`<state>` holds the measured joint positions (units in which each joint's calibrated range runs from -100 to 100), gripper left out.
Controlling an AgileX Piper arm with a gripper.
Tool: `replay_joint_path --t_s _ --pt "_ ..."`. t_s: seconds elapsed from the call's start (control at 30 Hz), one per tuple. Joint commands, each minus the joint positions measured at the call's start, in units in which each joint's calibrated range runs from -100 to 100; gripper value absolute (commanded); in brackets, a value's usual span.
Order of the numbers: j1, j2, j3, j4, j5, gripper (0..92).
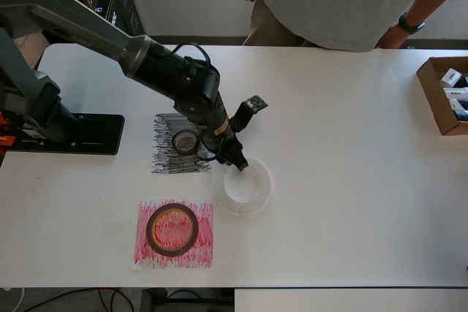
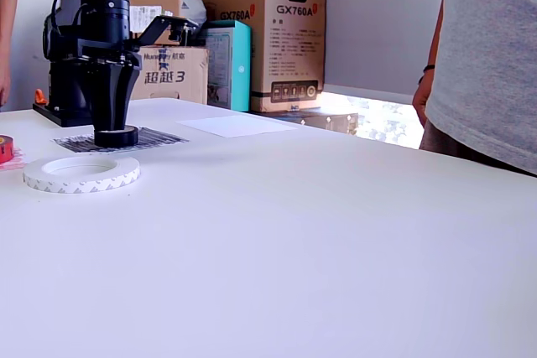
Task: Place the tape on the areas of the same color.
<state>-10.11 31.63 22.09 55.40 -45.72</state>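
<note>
White tape [image 1: 246, 185] lies on the bare table [image 1: 351, 144], my gripper [image 1: 238, 161] at its rim, not holding it; black tape [image 1: 186, 141] and red tape [image 1: 172, 229] sit on matching patches; I should pinch the rim squarely, lift clear, then seek the white sheet [image 2: 237, 126].

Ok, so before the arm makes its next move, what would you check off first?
1. Black tape on the black scribbled patch: ok.
2. Dark-red tape on the red scribbled patch: ok.
3. White tape on the white sheet: not ok; it lies on the bare table, apart from the sheet.
4. Gripper at the white tape: ok; the overhead view shows its tip at the roll's rim.
5. Firm hold on that roll: not ok; I can't tell how far the jaws are open, but the roll still lies flat on the table.
6. White sheet free of other things: ok in the exterior view.
</note>
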Motion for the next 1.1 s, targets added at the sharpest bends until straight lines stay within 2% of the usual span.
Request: replay_joint_path --t_s 0.0,0.33,0.53,1.07 --pt "0.33 -0.38 0.04 -0.11 0.62 32.1" --pt "-0.93 0.09 0.04 -0.11 0.21 34.2" --pt "-1.01 -0.19 0.04 -0.11 0.38 46.7" --pt "-2.51 3.17 -0.51 -0.96 0.46 47.4"
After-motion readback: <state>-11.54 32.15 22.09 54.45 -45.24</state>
